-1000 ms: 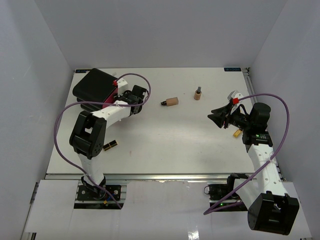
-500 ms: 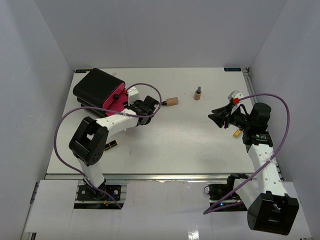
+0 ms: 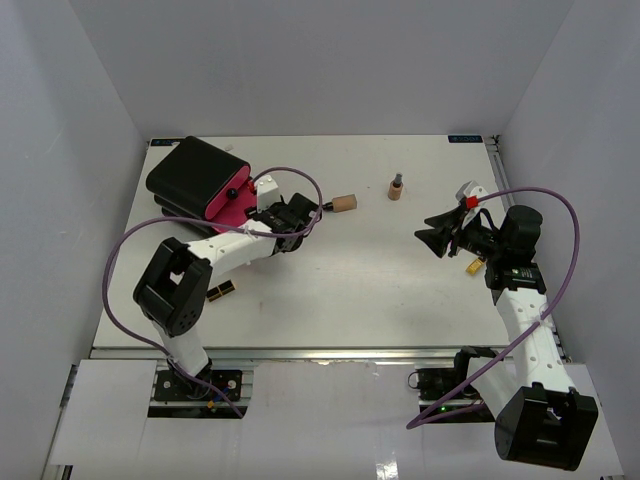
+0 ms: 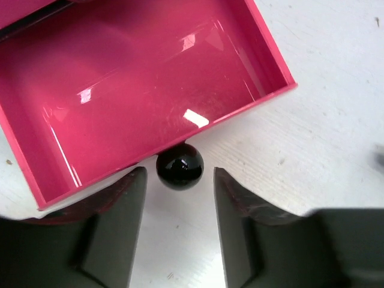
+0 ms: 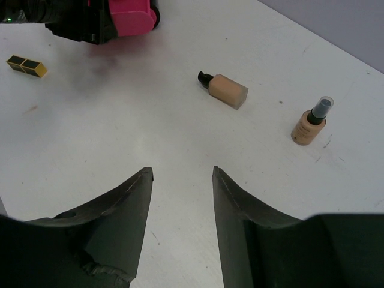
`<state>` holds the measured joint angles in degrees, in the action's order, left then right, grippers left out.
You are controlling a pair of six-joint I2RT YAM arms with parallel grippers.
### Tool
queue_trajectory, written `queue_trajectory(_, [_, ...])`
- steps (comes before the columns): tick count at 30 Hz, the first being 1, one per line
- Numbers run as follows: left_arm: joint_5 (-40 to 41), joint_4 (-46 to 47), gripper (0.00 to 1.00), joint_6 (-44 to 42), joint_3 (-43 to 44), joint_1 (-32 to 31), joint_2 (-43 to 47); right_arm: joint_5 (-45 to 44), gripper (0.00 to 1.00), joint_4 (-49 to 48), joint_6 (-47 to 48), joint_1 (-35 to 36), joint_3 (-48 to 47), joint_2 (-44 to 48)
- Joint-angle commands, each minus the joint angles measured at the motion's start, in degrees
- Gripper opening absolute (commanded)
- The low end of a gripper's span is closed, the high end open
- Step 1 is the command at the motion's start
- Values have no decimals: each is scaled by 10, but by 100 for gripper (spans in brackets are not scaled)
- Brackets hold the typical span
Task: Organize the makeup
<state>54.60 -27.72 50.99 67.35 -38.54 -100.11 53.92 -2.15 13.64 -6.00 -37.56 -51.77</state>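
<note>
The black-and-pink case (image 3: 195,178) stands at the far left with its pink drawer (image 4: 138,90) pulled out and empty. My left gripper (image 4: 179,175) is open, with the drawer's black knob (image 4: 179,166) between its fingertips; it also shows in the top view (image 3: 260,209). A beige black-capped foundation tube (image 3: 343,203) lies to the right of it. A tiny tan bottle (image 3: 397,187) stands upright further right. My right gripper (image 3: 436,237) is open and empty above bare table (image 5: 182,171). One gold-and-black lipstick (image 3: 221,291) lies near the left arm, and another (image 3: 474,266) lies under the right arm. No palettes show.
The right wrist view shows the foundation tube (image 5: 225,90), the bottle (image 5: 311,122), a lipstick (image 5: 26,65) and the case's pink drawer front (image 5: 129,15). White walls close in the table (image 3: 350,290) on three sides. Purple cables loop over both arms.
My left gripper moved right, away from the case, and the pink drawer slid out with it. The right arm has not moved.
</note>
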Motion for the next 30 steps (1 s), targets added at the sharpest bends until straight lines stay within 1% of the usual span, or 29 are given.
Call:
queue_trajectory(1, [-52, 11, 68, -21, -5, -5, 64, 13, 54, -16, 7, -2, 3, 10])
queue_trajectory(6, [-126, 66, 79, -94, -22, -5, 88, 16, 56, -13, 9, -3, 3, 11])
queue_trajectory(11, [-260, 158, 90, -197, -66, -6, 135, 19, 58, -12, 12, -4, 3, 12])
queue_trajectory(13, [-381, 222, 96, -275, -92, -6, 162, 23, 60, -9, 15, -4, 2, 12])
queue_trajectory(14, [-440, 246, 97, -310, -101, -6, 171, 24, 61, -7, 18, -4, 2, 12])
queue_trajectory(15, [-520, 259, 98, -352, -97, -5, 169, 33, 63, -2, 25, -4, 0, 13])
queue_trajectory(16, [-606, 252, 98, -396, -76, -3, 154, 44, 65, 3, 33, -4, -1, 14])
queue_trajectory(17, [-673, 218, 98, -432, -35, -2, 124, 49, 68, 5, 41, -5, -1, 14])
queue_trajectory(18, [-723, 183, 98, -468, 6, 0, 92, 55, 70, 7, 48, -5, -1, 15])
queue_trajectory(20, [-763, 108, 98, -533, 89, 1, 25, 67, 73, 12, 57, -5, -1, 16])
queue_trajectory(21, [-768, 85, 98, -552, 119, 3, 0, 71, 75, 15, 63, -6, -1, 17])
queue_trajectory(23, [-769, 73, 98, -605, 143, 8, -24, 83, 78, 20, 73, -7, -4, 19])
queue_trajectory(26, [-789, 70, 97, -672, 178, 19, -57, 101, 88, 43, 97, -10, -6, 23])
queue_trajectory(30, [-799, 59, 93, -737, 243, 38, -111, 122, 91, 54, 123, -11, -6, 27])
